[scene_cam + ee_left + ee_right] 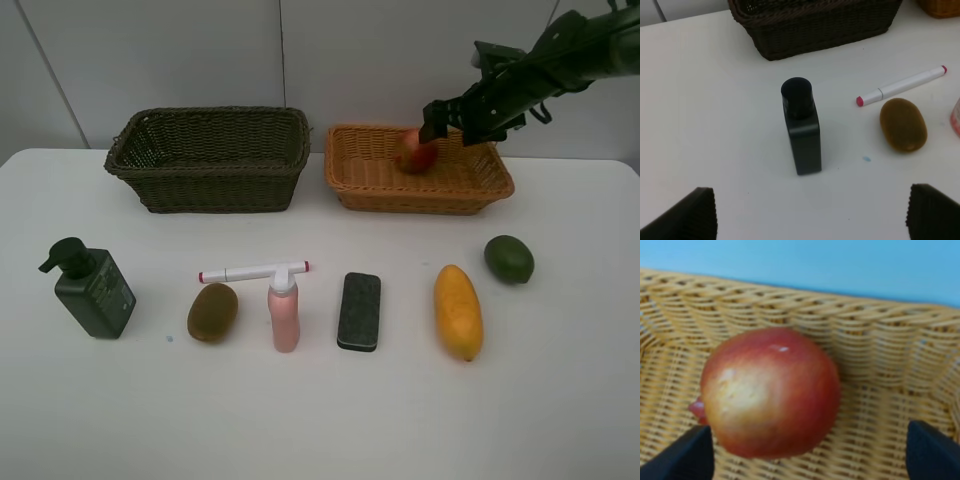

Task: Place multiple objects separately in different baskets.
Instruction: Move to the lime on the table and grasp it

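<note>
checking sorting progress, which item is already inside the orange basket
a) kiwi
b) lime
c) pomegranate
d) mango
c: the red pomegranate lies inside the orange-tan basket, while the lime, mango and kiwi sit out on the table.

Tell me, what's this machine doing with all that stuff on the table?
It is sorting things into two baskets. The right gripper hangs open over the orange basket, where a red pomegranate lies close to its tips. The left gripper is open too, held back on the near side of the dark green pump bottle. The kiwi, pink bottle, marker, eraser, mango and lime are all on the table, and nothing shows in the dark basket.
</note>
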`<action>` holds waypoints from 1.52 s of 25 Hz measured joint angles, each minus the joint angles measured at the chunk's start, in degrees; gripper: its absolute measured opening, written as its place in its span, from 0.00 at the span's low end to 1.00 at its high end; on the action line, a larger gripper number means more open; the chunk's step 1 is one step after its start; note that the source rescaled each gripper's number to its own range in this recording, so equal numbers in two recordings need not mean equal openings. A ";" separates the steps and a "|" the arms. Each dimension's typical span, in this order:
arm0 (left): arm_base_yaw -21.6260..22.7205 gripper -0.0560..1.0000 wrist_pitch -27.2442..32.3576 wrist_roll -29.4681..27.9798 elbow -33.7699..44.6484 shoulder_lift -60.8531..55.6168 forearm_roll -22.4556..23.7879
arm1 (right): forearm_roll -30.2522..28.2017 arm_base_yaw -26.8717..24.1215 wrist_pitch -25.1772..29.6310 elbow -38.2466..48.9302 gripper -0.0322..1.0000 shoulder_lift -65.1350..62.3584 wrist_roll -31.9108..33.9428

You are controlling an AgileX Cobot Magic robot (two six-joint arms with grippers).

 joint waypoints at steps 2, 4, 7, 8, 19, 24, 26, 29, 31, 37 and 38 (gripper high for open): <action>0.00 1.00 0.00 0.00 0.00 0.00 0.00 | 0.00 0.00 1.44 0.00 0.80 0.00 0.00; 0.00 1.00 0.00 0.00 0.00 0.00 0.00 | 0.00 0.00 2.27 0.00 0.80 0.00 0.00; 0.00 1.00 0.00 0.00 0.00 0.00 0.00 | -0.25 0.00 3.12 0.00 0.80 -0.21 0.00; 0.00 1.00 0.00 0.00 0.00 0.00 0.00 | -0.48 0.00 3.70 0.00 0.82 -0.42 0.00; 0.00 1.00 0.00 0.00 0.00 0.00 0.00 | -5.21 0.00 10.77 0.00 1.00 -8.38 1.69; 0.00 1.00 0.00 0.00 0.00 0.00 0.00 | -10.03 0.00 15.59 0.35 1.00 -10.55 5.65; 0.00 1.00 0.00 0.00 0.00 0.00 0.00 | -11.16 0.17 15.51 2.98 1.00 -11.92 6.48; 0.00 1.00 0.00 0.00 0.00 0.00 0.00 | -11.91 0.51 12.77 10.33 1.00 -15.87 7.62; 0.00 1.00 0.00 0.00 0.00 0.00 0.00 | -12.06 0.56 10.11 15.68 1.00 -19.12 8.28; 0.00 1.00 0.00 0.00 0.00 0.00 0.00 | -12.97 0.56 6.33 27.08 1.00 -24.18 9.50; 0.00 1.00 0.00 0.00 0.00 0.00 0.00 | -13.79 0.56 6.33 27.87 1.00 -24.18 10.36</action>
